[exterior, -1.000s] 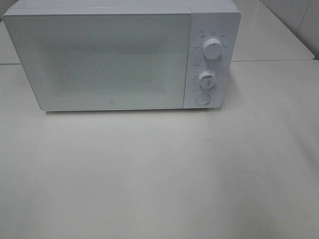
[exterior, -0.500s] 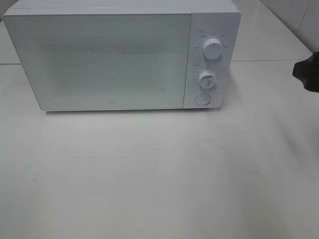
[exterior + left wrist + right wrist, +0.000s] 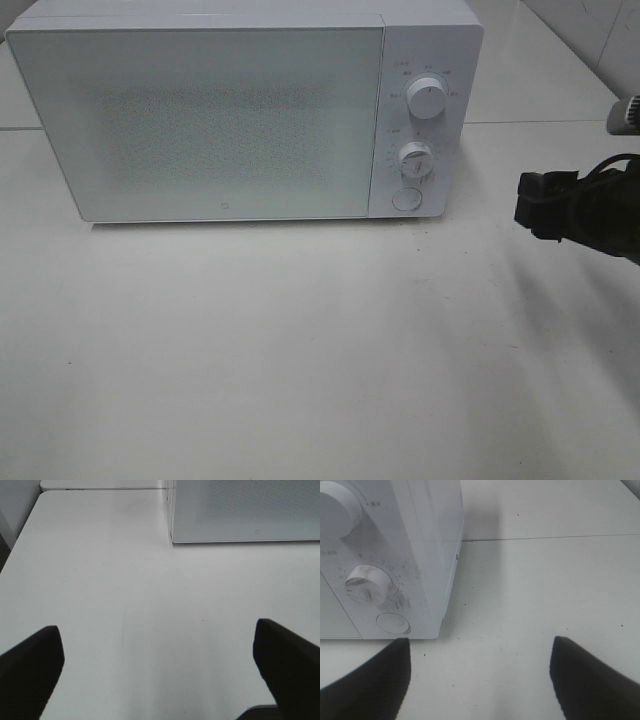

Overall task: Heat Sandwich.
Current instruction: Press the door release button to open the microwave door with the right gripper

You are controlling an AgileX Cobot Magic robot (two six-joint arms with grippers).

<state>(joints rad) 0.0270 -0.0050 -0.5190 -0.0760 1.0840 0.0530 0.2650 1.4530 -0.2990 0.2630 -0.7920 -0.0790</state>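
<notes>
place: kitchen-like test bench | cues: white microwave (image 3: 245, 110) on plain white tabletop (image 3: 300, 350) | second tabletop (image 3: 545, 70) abutting behind microwave

A white bench (image 3: 300, 350) spreads in front of the microwave (image 3: 200, 120). A thin seam (image 3: 550, 122) crosses it beside the microwave.

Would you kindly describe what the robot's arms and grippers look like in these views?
The right arm is black and blocky, with a black cable looping over it. The left gripper and right gripper have plain, dark, wedge-shaped fingers; no markings are visible.
</notes>
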